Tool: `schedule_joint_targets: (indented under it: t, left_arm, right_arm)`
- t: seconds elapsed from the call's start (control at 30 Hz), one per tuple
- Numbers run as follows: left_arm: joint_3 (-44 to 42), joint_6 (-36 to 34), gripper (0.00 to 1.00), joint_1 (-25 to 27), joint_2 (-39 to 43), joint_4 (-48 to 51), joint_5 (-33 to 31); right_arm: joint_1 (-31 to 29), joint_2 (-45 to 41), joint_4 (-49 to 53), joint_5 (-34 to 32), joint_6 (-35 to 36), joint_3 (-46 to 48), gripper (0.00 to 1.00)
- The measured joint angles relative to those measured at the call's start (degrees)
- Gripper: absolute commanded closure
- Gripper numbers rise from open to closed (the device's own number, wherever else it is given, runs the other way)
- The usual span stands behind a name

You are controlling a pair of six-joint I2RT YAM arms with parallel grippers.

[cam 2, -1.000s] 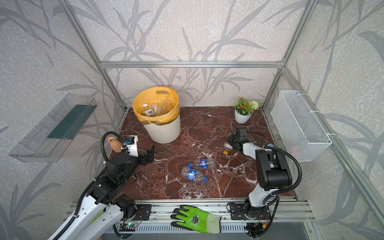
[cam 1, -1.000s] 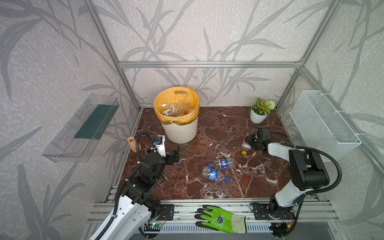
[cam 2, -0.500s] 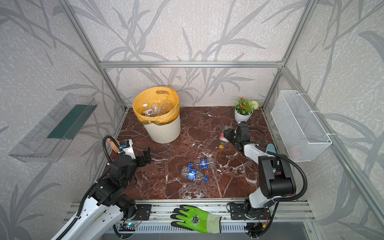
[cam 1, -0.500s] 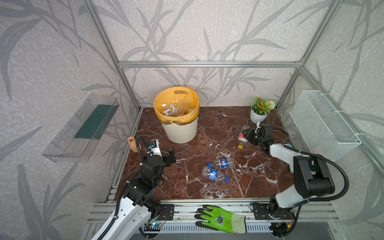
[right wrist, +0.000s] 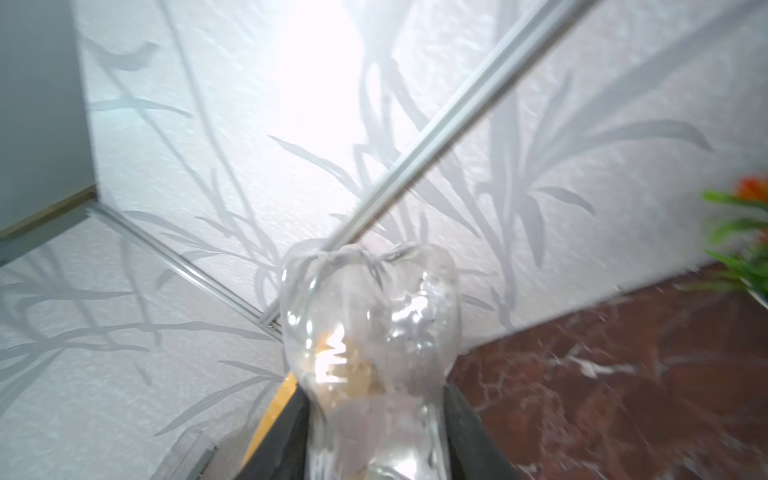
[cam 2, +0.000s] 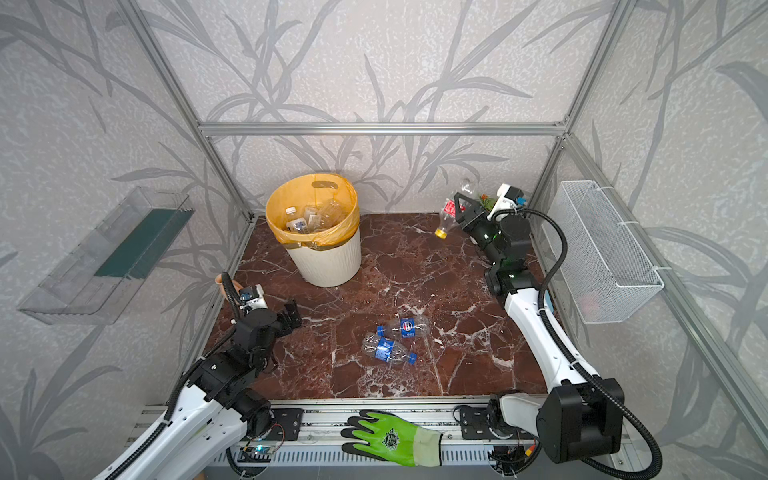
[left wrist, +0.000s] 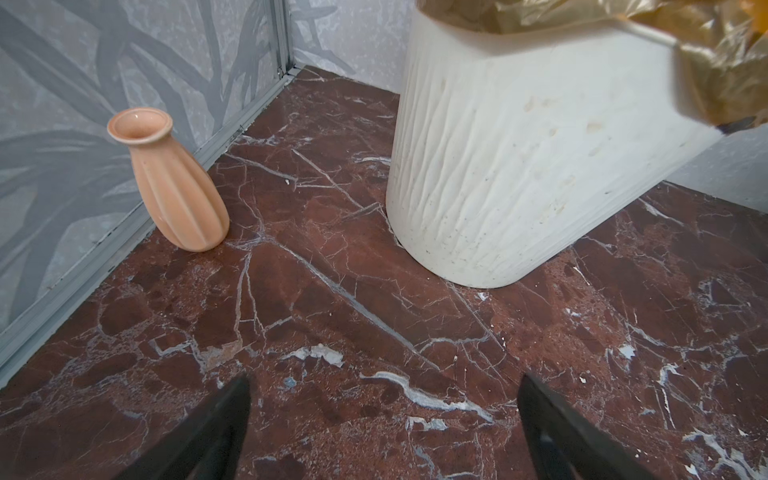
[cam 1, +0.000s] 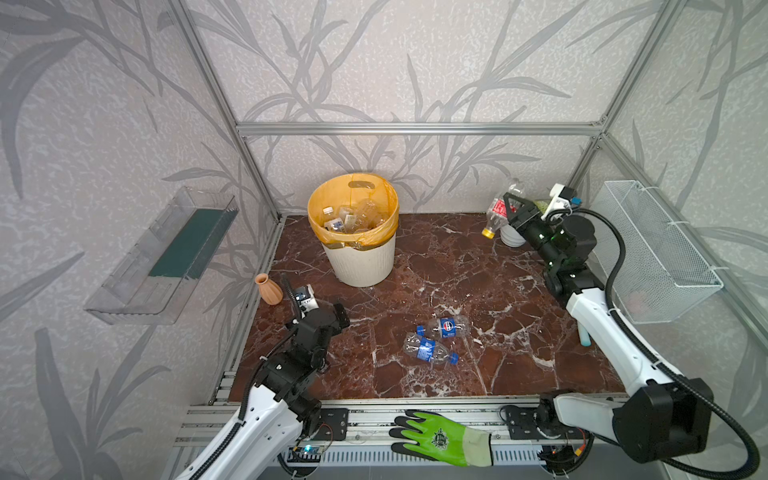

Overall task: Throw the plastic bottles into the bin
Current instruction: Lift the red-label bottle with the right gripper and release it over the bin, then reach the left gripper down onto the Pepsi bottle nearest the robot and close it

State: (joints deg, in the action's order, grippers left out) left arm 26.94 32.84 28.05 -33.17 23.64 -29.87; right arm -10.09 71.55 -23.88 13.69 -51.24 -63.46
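Observation:
My right gripper (cam 1: 508, 209) is raised at the back right, shut on a clear bottle (cam 1: 500, 210) with a red label and yellow cap, cap end hanging down. In the right wrist view the bottle (right wrist: 370, 332) sits squeezed between the dark fingers (right wrist: 286, 432). The cream ribbed bin (cam 1: 360, 262) with its orange liner stands at the back left and holds several bottles (cam 1: 349, 218). Two blue-label bottles (cam 1: 446, 327) (cam 1: 428, 351) lie mid-floor. My left gripper (cam 1: 338, 313) hovers open near the front left; its wrist view shows the bin (left wrist: 519, 166) ahead, with bare floor between the fingers (left wrist: 220, 424).
A terracotta vase (cam 1: 269, 288) stands by the left wall, close to the left arm. A white flower pot (cam 1: 510, 237) sits behind the right gripper. A white wire basket (cam 1: 652, 249) hangs on the right wall. A green glove (cam 1: 442, 436) lies on the front rail.
The right gripper closed on the red-label bottle at the floor and has lifted it up and toward the back wall. The left arm drew back toward the front left.

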Motion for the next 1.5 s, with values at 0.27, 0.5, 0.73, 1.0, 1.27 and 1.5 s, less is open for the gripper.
schedule_joint_targets:
  t: [0.27,0.5,0.73,1.0,1.27,1.5]
  left_arm:
    - [-0.02,1.46,0.01,-0.09,-3.98,0.11,1.60]
    - [-0.02,1.81,0.01,-0.17,-4.96,0.17,2.84]
    - [0.02,1.18,0.01,-0.42,-3.74,0.79,3.32]
    - [2.29,-2.93,0.01,-0.39,-3.28,0.70,6.51]
    - [3.04,-7.13,0.01,2.03,-6.10,-2.08,11.23]
    - [6.47,-16.11,0.01,15.34,-15.02,-3.37,10.93]
  right_arm:
    - [-16.48,20.57,-6.05,-2.67,1.14,-26.29,0.57]
    - [-24.87,54.18,6.91,4.09,1.79,-60.30,0.26]
    - [-23.15,47.60,17.05,5.07,8.13,-56.26,0.00]
    - [-15.87,19.71,11.47,2.62,11.41,-30.38,0.01]
    - [-9.57,4.39,6.78,1.84,12.15,-0.24,0.01]
    - [-2.32,-2.05,4.79,1.77,9.22,25.77,0.01]
